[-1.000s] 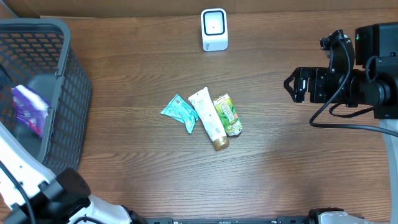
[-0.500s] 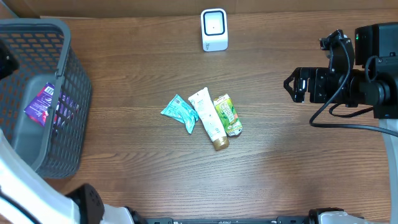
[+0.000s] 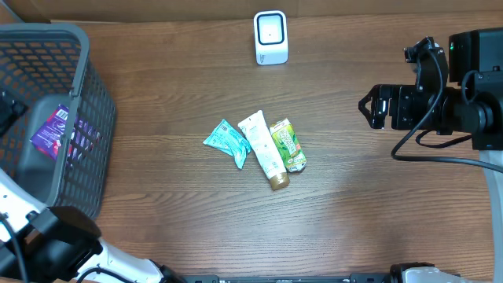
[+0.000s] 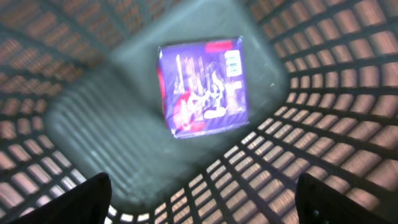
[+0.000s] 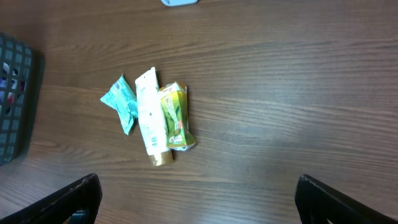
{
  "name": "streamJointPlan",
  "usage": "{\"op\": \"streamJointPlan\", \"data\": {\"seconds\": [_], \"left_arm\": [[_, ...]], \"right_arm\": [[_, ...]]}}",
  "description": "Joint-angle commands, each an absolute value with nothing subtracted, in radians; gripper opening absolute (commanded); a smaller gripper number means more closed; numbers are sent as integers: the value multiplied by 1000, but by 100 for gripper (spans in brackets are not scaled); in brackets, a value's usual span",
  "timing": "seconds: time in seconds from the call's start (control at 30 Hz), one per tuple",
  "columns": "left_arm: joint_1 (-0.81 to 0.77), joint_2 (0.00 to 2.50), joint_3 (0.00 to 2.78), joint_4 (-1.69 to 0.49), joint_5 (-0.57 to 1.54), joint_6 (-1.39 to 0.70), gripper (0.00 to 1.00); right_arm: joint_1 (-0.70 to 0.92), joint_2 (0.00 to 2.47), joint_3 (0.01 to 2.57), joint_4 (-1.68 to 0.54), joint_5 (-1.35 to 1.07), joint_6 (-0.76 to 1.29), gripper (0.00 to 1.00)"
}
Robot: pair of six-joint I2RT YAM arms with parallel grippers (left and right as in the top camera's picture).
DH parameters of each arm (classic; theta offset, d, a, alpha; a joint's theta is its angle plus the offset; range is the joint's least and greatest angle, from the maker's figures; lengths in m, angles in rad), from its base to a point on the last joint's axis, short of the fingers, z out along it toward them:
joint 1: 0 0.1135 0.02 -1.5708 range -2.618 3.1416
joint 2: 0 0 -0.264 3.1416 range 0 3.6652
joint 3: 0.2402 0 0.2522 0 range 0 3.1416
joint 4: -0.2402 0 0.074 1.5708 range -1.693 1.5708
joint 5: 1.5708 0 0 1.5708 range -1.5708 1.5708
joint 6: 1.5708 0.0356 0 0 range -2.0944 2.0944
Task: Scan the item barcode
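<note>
**A:** Which step is in hand?

**B:** I'd judge it's the reach down to grasp the purple packet. The purple packet (image 4: pixel 202 86) lies flat on the floor of the basket (image 3: pixel 47 30), label up, with nothing touching it. The left gripper (image 4: pixel 205 202) hangs above it with its fingers spread wide and nothing between them.

**A:** And the right gripper (image 3: pixel 371 108)?

**B:** It's parted to its full width and carrying nothing, over bare table well to the right of the pile.

**A:** What's waiting?

**B:** Three things huddle mid-table: a teal sachet (image 3: pixel 226 140), a white tube (image 3: pixel 263 149) and a green packet (image 3: pixel 287 144). The tube touches both neighbours. The scanner (image 3: pixel 270 37) stands upright at the far edge.

**A:** So what does the next move call for?

**B:** Probably picking the purple packet out of the basket, then turning its barcode to face the scanner. I can't make out any barcode on those three from here.
</note>
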State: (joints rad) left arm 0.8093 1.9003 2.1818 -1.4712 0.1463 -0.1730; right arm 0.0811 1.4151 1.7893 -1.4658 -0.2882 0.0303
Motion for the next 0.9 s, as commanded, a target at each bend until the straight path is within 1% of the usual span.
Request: {"op": "streamJointPlan", "data": {"seconds": [0.0, 0.03, 0.17, 0.37, 0.43, 0.63, 0.87], "left_arm": [[900, 1898, 2057, -1426, 229, -185, 87], [922, 1898, 1996, -1382, 229, -179, 87], [929, 1898, 1876, -1270, 239, -180, 88], [889, 1898, 1641, -1069, 228, -181, 88], [886, 1898, 1581, -1012, 222, -181, 86], [875, 1898, 1380, -793, 200, -181, 86], [809, 1898, 1263, -594, 200, -170, 86]], "right_arm": [[87, 1414, 1794, -1460, -290, 28, 100], [87, 1417, 1794, -1461, -290, 29, 100], [87, 1421, 1794, -1460, -290, 29, 100], [87, 1427, 1794, -1462, -294, 30, 100], [87, 1427, 1794, -1464, -294, 30, 100], [87, 1427, 1794, -1464, -294, 30, 100], [87, 1427, 1794, -1464, -294, 30, 100]]}}
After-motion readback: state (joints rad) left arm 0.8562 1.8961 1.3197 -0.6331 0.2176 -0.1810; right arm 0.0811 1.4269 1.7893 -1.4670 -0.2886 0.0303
